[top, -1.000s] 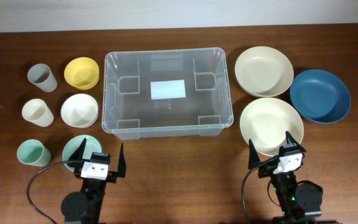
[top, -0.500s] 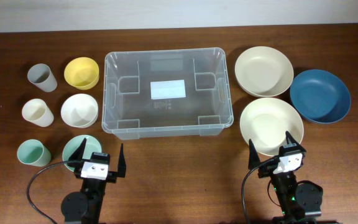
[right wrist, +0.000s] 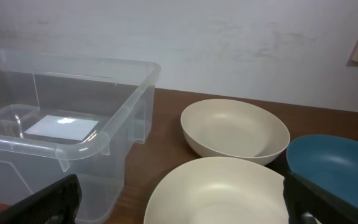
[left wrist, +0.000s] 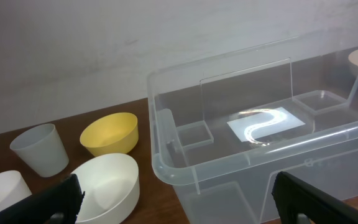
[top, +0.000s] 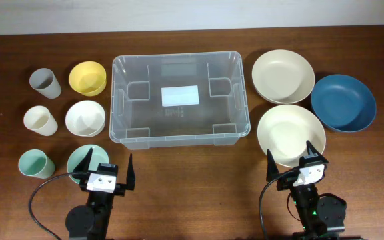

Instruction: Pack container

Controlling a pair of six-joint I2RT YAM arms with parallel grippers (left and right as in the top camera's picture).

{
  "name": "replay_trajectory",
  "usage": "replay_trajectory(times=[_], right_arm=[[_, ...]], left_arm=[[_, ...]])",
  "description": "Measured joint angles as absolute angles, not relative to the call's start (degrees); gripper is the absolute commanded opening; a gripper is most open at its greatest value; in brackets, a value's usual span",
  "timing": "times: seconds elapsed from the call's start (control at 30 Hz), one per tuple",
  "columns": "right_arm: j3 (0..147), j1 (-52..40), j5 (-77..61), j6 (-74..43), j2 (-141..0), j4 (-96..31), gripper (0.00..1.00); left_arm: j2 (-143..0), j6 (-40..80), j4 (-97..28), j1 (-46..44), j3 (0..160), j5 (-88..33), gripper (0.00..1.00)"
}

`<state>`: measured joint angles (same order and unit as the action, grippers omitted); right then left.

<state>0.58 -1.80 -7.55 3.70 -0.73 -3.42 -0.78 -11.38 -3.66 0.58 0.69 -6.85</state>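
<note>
Evidently packing hasn't begun: the container (top: 139, 115) is empty.
Left gripper (top: 107, 167) and right gripper (top: 291, 162) sit at the near edge, fingers spread, holding nothing; the likely next move is reaching for the cream plate (top: 287, 132).

No legible text is seen anywhere; nothing can be read on the white label (top: 180, 96) on the container (top: 115, 100) floor.

The tabletop (top: 192, 200) was dark brown, streaked with wood grain. The container (top: 179, 137) was clear, its label (top: 180, 96) white. I saw a yellow bowl (top: 87, 77), a white bowl (top: 85, 118), a mint bowl (top: 80, 159), a grey cup (top: 45, 83), a cream cup (top: 40, 120), a mint cup (top: 35, 163), a far cream bowl (top: 283, 77), a near cream bowl (top: 289, 133) and a dark blue bowl (top: 343, 102). My left claw (top: 107, 165) and right claw (top: 290, 159) were black.
</note>
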Motion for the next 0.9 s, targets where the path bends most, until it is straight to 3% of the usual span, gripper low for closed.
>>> replay_trajectory(times=[0.27,0.4,0.63,0.73,0.9], right_arm=[[1.3,-1.8,-7.7,3.7,-0.7,-4.3,0.99],[9.2,-1.8,-6.8,3.7,-1.1,-9.3,0.99],[40.1,-1.7,1.5,2.9,-11.5,-34.1,0.99],[53.7,-1.7,3.5,1.3,-22.5,-48.8,0.99],[67.0,-1.6,-0.8,-0.1,-38.7,-60.4,0.99]], left_arm=[[-0.8,-11.4,-3.7,0.6,0.7,-6.9,1.00],[-0.8,-11.4,-3.7,0.6,0.7,-6.9,1.00],[-0.8,-11.4,-3.6,0.6,0.7,-6.9,1.00],[-0.7,-11.4,-3.7,0.6,0.7,-6.9,1.00],[-0.7,-11.4,-3.7,0.6,0.7,-6.9,1.00]])
